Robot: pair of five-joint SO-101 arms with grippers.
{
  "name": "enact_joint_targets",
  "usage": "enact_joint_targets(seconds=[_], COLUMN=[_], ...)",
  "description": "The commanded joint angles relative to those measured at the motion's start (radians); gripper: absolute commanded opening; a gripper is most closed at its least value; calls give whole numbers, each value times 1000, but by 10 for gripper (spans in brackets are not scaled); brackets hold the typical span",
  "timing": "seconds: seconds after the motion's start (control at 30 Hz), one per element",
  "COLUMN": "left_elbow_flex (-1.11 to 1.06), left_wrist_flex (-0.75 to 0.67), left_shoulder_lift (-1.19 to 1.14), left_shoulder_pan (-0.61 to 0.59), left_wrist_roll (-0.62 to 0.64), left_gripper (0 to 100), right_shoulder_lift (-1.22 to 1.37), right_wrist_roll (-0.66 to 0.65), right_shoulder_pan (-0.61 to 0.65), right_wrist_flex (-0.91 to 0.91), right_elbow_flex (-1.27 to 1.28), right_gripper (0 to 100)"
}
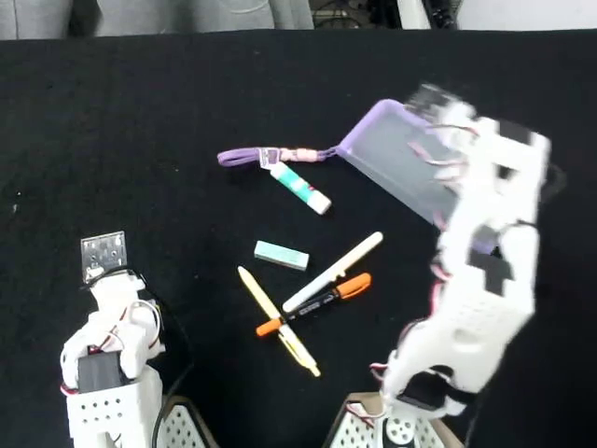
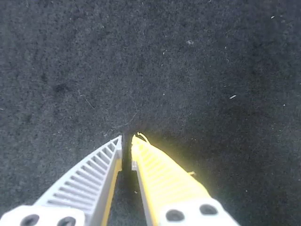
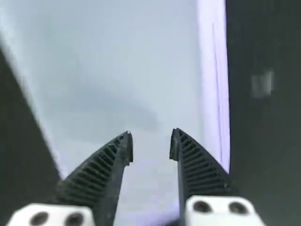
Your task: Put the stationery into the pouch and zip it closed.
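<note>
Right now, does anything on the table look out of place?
Nothing looks damaged or spilled. The marker and the yellow pen lie crossed, and the pouch sits at a slant.

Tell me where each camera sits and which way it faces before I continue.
High view: fixed off the arms, looking down over the black table; the left arm, right arm, pouch and orange marker show.
Left wrist view: on the left arm, facing down at the black table; its shut left gripper shows.
Right wrist view: on the right arm, facing the pouch's pale side; its open right gripper shows.
Shared: high and right wrist views both show the pouch.
</note>
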State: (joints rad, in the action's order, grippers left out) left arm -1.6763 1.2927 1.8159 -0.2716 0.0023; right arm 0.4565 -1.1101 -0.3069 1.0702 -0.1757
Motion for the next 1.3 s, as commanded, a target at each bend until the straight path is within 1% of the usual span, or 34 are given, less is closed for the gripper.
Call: enact_joint_targets(seconds=[0.0, 0.13, 0.27, 0.43, 0.6, 0.87, 0.93, 0.97, 1.2, 1.27], left_elbow_flex=[-24, -24, -24, -24, -24, -24, -24, -24, -24, -24], left_wrist_flex=[-18, -18, -18, -18, -18, -18, -18, -18, -18, -18], left_shoulder_lift=[8, 8, 8, 8, 8, 8, 8, 8, 8, 8], left_shoulder_pan=[-8, -8, -8, -8, -8, -8, -8, -8, -8, -8], left_wrist_roll=[-3, -3, -3, -3, -3, -3, -3, -3, -3, -3], left_gripper=[47, 47, 47, 47, 47, 47, 47, 47, 47, 47], right_shoulder_lift=[-71, -58, 22, 162, 248, 361, 378, 377, 306, 291], right_wrist_roll=[140, 281, 350, 351, 353, 353, 353, 351, 345, 344], right_shoulder_pan=[170, 262, 315, 338, 347, 393, 391, 385, 307, 278], right_wrist_flex=[-92, -259, -397, -529, -655, -671, -632, -582, -110, -3], right_elbow_flex=[-101, -127, -131, -137, -156, -272, -278, -285, -351, -364], right_gripper=[151, 151, 151, 151, 151, 151, 151, 151, 151, 151])
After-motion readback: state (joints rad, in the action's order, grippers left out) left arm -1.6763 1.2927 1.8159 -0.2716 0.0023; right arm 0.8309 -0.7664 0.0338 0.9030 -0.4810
